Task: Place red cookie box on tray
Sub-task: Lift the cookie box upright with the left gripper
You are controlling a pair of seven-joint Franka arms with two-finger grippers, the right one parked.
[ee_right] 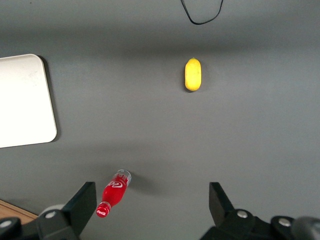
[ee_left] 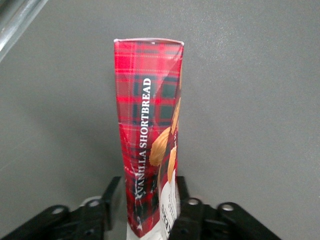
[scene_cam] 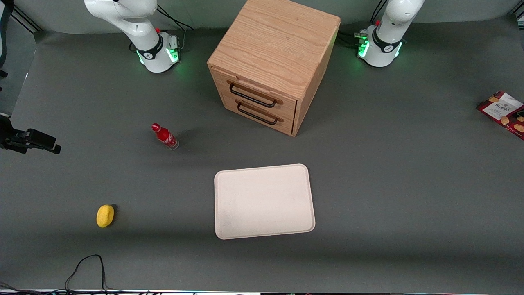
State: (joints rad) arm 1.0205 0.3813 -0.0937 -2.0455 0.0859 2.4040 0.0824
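The red cookie box [ee_left: 150, 125], red tartan with cookie pictures and a white label, stands edge-on between the fingers of my left gripper [ee_left: 149, 184]. The gripper is closing on the box's near end, one black finger [ee_left: 113, 192] on each thin side. In the front view the box [scene_cam: 502, 111] shows at the working arm's end of the table, cut by the picture's edge; the gripper itself is out of that view. The cream tray [scene_cam: 264, 201] lies flat in the middle of the table, nearer the front camera than the drawer cabinet, with nothing on it.
A wooden two-drawer cabinet [scene_cam: 273, 61] stands at the table's middle, farther from the camera than the tray. A small red bottle [scene_cam: 164, 136] and a yellow lemon-like object [scene_cam: 105, 215] lie toward the parked arm's end. A black cable [scene_cam: 88, 268] loops near the front edge.
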